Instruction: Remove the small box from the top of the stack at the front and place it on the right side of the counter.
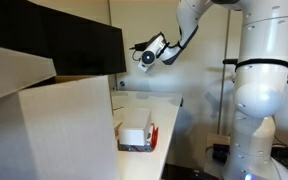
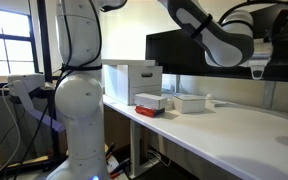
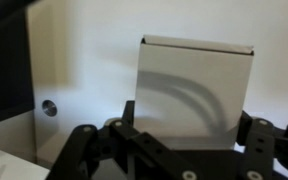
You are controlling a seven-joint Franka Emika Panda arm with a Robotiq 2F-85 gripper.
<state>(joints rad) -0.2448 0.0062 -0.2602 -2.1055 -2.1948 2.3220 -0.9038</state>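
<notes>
At centre frame in an exterior view, the small box (image 2: 190,102) is seen laid on the counter (image 2: 234,135), apart from the stack (image 2: 149,101), while the gripper (image 1: 147,54) is held high, jaws closed on another white box; placement is judged not yet done.

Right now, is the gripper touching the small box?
Apart. In an exterior view the gripper hangs in the air, clear of the small box lying on the counter.
</notes>
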